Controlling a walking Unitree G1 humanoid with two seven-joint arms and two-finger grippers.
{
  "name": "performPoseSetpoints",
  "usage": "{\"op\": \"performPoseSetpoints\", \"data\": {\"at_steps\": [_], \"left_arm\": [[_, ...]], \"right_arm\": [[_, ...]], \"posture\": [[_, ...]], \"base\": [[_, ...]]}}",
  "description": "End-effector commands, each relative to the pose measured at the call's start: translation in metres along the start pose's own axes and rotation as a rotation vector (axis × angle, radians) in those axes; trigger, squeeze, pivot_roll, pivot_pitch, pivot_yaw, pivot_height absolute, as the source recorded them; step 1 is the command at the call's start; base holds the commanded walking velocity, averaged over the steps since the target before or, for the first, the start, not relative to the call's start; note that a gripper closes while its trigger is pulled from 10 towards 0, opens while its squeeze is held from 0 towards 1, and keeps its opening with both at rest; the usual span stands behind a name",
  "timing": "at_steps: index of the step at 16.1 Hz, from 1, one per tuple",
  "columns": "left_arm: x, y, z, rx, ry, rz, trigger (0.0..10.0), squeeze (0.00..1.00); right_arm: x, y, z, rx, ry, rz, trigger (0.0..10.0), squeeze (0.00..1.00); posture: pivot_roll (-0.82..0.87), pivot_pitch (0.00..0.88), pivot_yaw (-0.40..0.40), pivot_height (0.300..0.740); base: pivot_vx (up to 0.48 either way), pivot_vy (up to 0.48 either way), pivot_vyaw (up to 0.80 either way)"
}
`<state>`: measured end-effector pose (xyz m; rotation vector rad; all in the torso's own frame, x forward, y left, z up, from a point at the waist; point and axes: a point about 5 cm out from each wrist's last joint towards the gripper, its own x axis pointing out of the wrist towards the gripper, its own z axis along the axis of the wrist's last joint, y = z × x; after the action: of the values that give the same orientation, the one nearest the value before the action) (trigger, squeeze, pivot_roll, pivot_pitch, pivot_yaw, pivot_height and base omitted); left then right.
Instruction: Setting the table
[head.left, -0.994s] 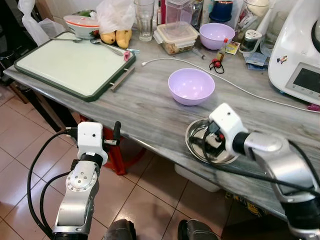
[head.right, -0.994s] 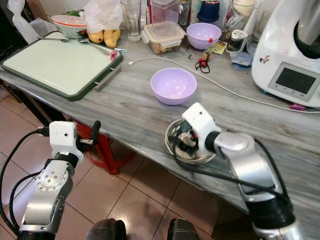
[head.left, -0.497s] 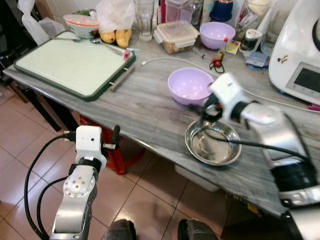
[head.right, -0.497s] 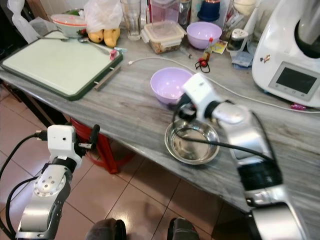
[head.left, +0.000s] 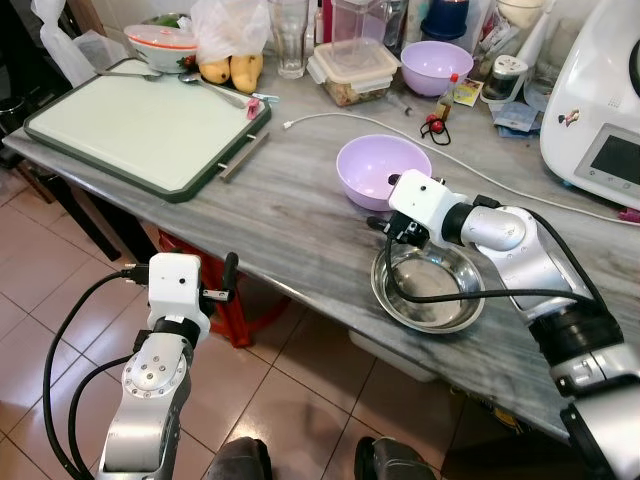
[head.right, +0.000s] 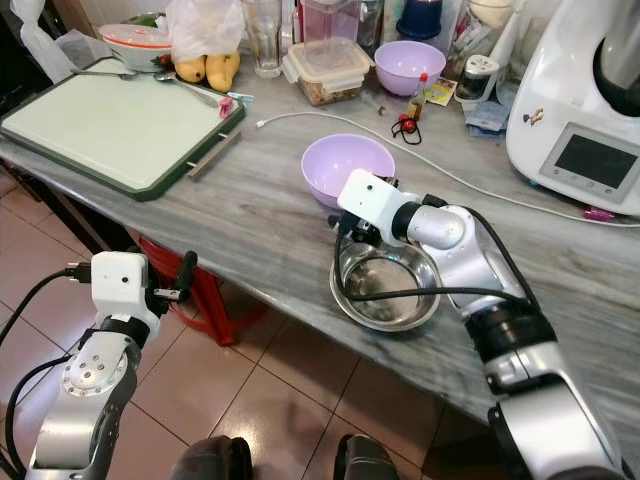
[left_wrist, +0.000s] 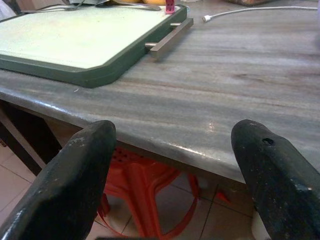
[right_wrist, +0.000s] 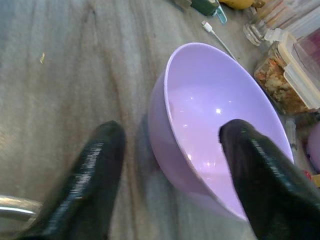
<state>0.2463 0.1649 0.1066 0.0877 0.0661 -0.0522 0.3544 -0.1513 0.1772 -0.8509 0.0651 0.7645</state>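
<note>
A lilac bowl (head.left: 383, 170) stands upright in the middle of the grey counter (head.left: 300, 215). Just in front of it, close to the counter's edge, sits an empty steel bowl (head.left: 428, 290). My right gripper (right_wrist: 170, 131) is open at the lilac bowl's near side, between the two bowls. In the right wrist view one finger (right_wrist: 95, 180) is outside the lilac bowl's wall and the other finger (right_wrist: 257, 175) is over its inside. My left gripper (left_wrist: 172, 135) is open and empty, held low in front of the counter's edge.
A green-rimmed white board (head.left: 140, 125) lies at the left. A white cable (head.left: 330, 120) runs behind the lilac bowl. A second lilac bowl (head.left: 436, 66), a food box (head.left: 352, 72), a glass and a white appliance (head.left: 600, 110) crowd the back. A red stool (left_wrist: 150, 200) stands under the counter.
My right gripper has left the steel bowl, risen and come down at the lilac bowl's near rim. The steel bowl stays on the counter. The left arm has sunk slightly.
</note>
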Motion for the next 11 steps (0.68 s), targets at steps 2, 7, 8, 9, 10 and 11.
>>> {"op": "performPoseSetpoints", "data": {"at_steps": [2, 7, 8, 9, 10, 11], "left_arm": [[-0.001, 0.0, 0.002, 0.005, 0.0, -0.001, 10.0, 0.0], [-0.002, 0.001, 0.001, 0.006, 0.006, 0.001, 10.0, 0.0], [-0.002, 0.001, 0.001, 0.005, 0.007, 0.002, 10.0, 0.0], [-0.002, 0.001, 0.001, 0.005, 0.007, 0.002, 10.0, 0.0], [-0.002, 0.001, 0.001, 0.006, 0.007, 0.002, 10.0, 0.0], [-0.001, 0.001, 0.002, 0.006, 0.006, 0.002, 10.0, 0.0]], "right_arm": [[0.002, -0.004, -0.002, -0.068, 0.005, 0.017, 0.8, 0.0], [0.005, 0.0, -0.012, -0.118, 0.019, 0.05, 1.1, 0.0], [0.004, 0.0, -0.012, -0.12, 0.018, 0.05, 1.1, 0.0], [0.004, 0.0, -0.012, -0.12, 0.017, 0.049, 1.0, 0.0], [0.005, -0.002, -0.012, -0.124, 0.014, 0.047, 0.7, 0.0], [0.005, -0.003, -0.012, -0.127, 0.013, 0.04, 0.3, 0.0]], "posture": [[0.02, 0.143, 0.018, 0.74], [0.02, 0.146, 0.015, 0.74], [0.02, 0.145, 0.016, 0.74], [0.02, 0.144, 0.016, 0.74], [0.02, 0.142, 0.016, 0.74], [0.02, 0.141, 0.017, 0.74]], "base": [[0.0, 0.0, 0.0], [0.0, 0.0, 0.0], [0.0, 0.0, 0.0], [0.0, 0.0, 0.0], [0.0, 0.0, 0.0], [0.0, 0.0, 0.0]]}}
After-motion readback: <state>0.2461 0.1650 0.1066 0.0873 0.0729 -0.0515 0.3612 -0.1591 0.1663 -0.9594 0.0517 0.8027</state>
